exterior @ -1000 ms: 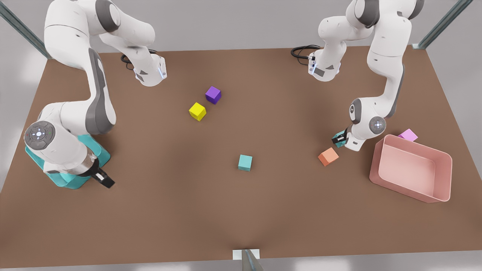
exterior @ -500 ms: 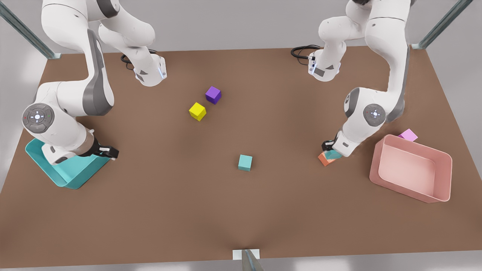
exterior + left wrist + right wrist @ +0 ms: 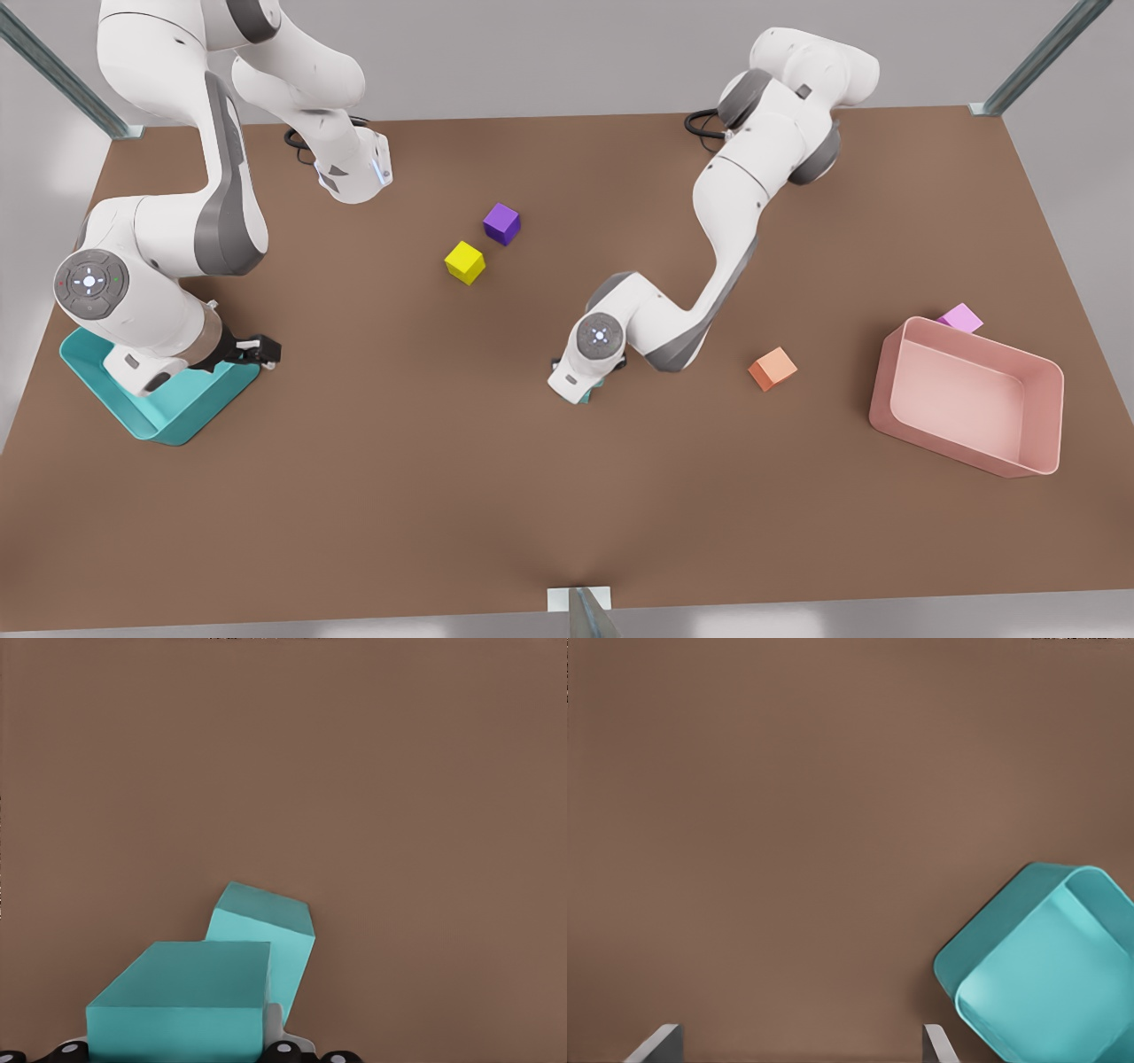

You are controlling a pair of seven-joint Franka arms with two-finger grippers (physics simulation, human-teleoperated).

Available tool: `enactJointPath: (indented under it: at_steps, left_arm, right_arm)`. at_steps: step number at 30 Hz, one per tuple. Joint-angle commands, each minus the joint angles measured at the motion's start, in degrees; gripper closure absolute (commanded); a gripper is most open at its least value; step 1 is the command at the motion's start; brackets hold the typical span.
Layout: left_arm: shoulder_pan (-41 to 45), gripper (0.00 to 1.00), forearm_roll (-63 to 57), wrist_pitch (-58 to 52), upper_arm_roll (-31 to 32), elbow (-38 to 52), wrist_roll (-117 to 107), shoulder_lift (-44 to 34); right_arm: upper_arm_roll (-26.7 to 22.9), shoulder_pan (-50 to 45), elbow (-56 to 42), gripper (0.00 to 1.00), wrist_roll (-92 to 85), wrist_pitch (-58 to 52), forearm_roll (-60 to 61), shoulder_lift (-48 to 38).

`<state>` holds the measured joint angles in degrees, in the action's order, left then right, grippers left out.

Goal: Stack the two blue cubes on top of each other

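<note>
Just below the frame's centre in the front view: closed on the carried blue cube (image 3: 177, 997), with the left gripper (image 3: 576, 383) low over the table (image 3: 443, 496); through the left wrist camera, just beyond and beneath it, the resting blue cube (image 3: 279, 935), partly covered by the carried one and turned at an angle to it; whether touching or apart, cannot tell.

Judged as the placing step; hinging on one relation: carried cube offset from the resting cube and not squared to it, so probably calling for a small shift toward it and perhaps a twist before letting go; no long axis to either cube.

At lower left of the front view, waiting beside the teal bin (image 3: 168, 416) with fingers spread wide and holding nothing: the right gripper (image 3: 259, 348), well apart from both cubes.

Against half a second ago: swung from beside the orange cube (image 3: 772, 368) at right to the centre, leaving that cube uncovered; hardly changed at lower left.
</note>
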<state>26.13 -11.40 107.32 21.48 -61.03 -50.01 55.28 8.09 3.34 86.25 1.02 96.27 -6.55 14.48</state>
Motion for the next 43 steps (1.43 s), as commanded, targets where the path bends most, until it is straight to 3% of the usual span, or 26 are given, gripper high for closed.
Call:
enactJointPath:
  at_steps: [1,11,12,13,28,29,30,32,35,36,37,38,43]
  left_arm:
    - [0.1,0.31,-0.6,-0.8,0.0,0.4,-22.4,0.2]
    - [0.1,0.31,-0.6,3.7,0.0,0.4,-22.4,0.6]
    - [0.1,0.2,-0.6,3.7,0.0,0.2,-22.4,0.8]
    - [0.1,0.0,-0.6,3.8,0.0,0.3,-22.3,1.1]
    - [-0.9,0.0,-0.5,-0.1,0.2,-0.2,-22.8,-3.2]
    - [-1.1,0.0,-0.3,-2.9,0.3,-0.1,-22.7,-4.7]
    - [-2.3,0.0,0.6,-13.1,0.5,0.3,-22.1,-8.3]
    - [-14.3,0.0,4.6,-28.3,1.7,0.3,-9.3,-18.9]
    - [-29.0,0.0,4.3,-34.3,1.8,0.5,5.1,-23.2]
    - [-31.0,0.0,4.4,-33.5,-0.1,-4.1,18.6,-28.7]
    - [-27.7,0.0,5.2,-27.5,-10.2,-20.7,41.8,-40.4]
    - [-26.9,0.0,6.0,-27.3,-12.5,-23.1,45.6,-42.0]
    - [-26.7,0.0,8.2,-27.0,-12.5,-23.0,45.7,-42.9]
  right_arm:
    - [0.0,0.0,0.0,0.0,-9.2,0.1,0.0,-0.1]
    - [0.0,-0.2,0.3,0.0,-8.7,0.2,0.0,-0.1]
    - [0.0,-0.2,0.3,0.0,-8.7,0.2,0.0,-0.1]
    - [0.0,-0.2,0.4,0.0,-8.7,0.2,0.0,-0.1]
    - [0.1,-0.2,0.5,0.0,-8.6,0.2,0.0,-0.1]
    - [0.0,-0.2,0.5,0.0,-8.6,0.2,0.0,-0.1]
    - [0.1,-0.1,0.5,0.0,-8.7,0.2,0.0,-0.1]
    - [0.1,-0.1,0.9,0.0,-8.6,0.2,0.0,-0.4]
    - [0.1,-0.1,0.9,0.0,-8.7,-0.5,0.0,-1.9]
    - [0.1,-0.1,0.9,0.0,-8.6,-0.5,0.1,-1.9]
    - [0.1,-0.2,0.9,0.0,-8.6,-0.4,0.0,-1.9]
    - [0.0,-0.2,0.9,0.0,-8.6,-0.4,0.0,-1.9]
    - [0.1,-0.3,1.2,0.0,-7.9,-0.4,0.1,-1.8]
